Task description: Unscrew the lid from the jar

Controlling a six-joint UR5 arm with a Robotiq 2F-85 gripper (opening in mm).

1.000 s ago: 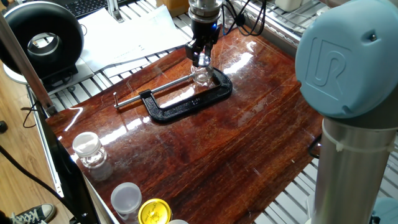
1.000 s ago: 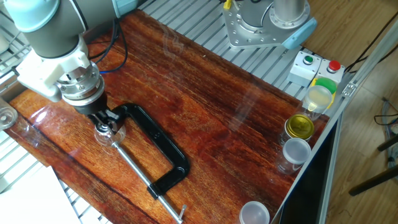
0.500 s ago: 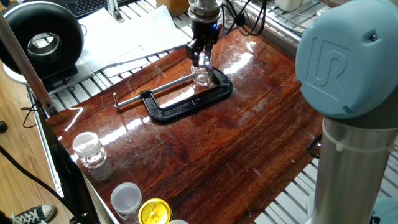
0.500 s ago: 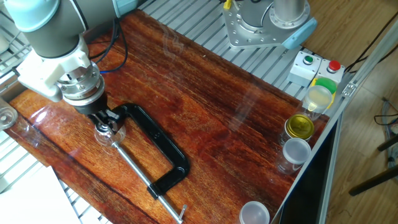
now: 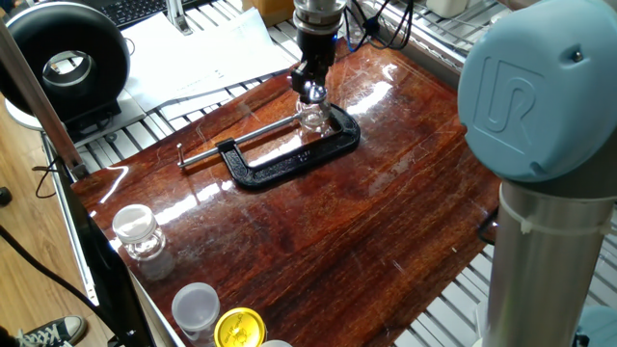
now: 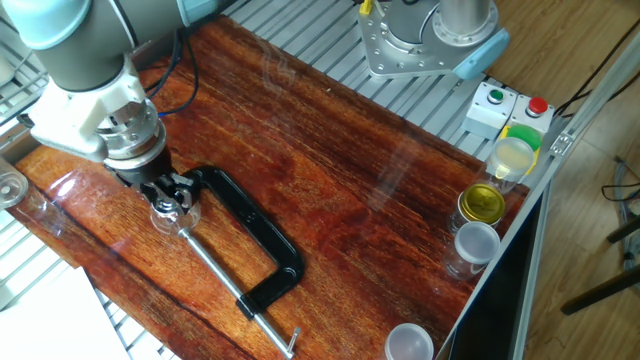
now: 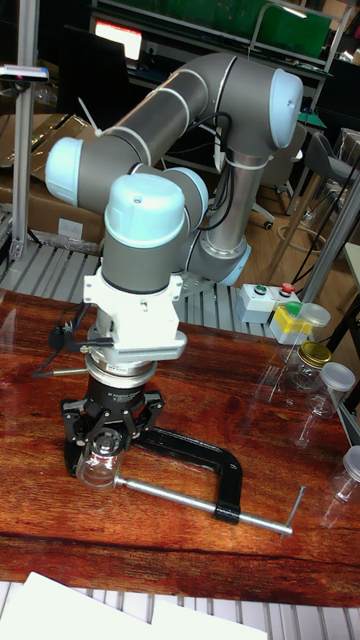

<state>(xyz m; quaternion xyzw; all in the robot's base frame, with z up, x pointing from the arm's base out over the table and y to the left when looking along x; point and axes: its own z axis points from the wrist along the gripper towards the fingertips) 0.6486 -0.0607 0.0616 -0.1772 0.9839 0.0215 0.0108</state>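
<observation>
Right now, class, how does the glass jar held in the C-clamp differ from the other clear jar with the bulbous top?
The clamped jar sits inside the black C-clamp; the other jar stands free near the table edge. The hand is down over the clamped jar's top; nothing touches the other jar. The two jars look about the same size. Both are clear and upright.

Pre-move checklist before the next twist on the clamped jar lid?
1. Jar held in black C-clamp: ok, sits between frame and screw end.
2. Gripper centred over lid: ok.
3. Fingers closed on lid: cannot tell, glass and fingers overlap.
4. Jar upright: ok.
5. Lid loosened from jar: cannot tell.
6. Other jars away from the arm's path: ok, at the table edge.
</observation>
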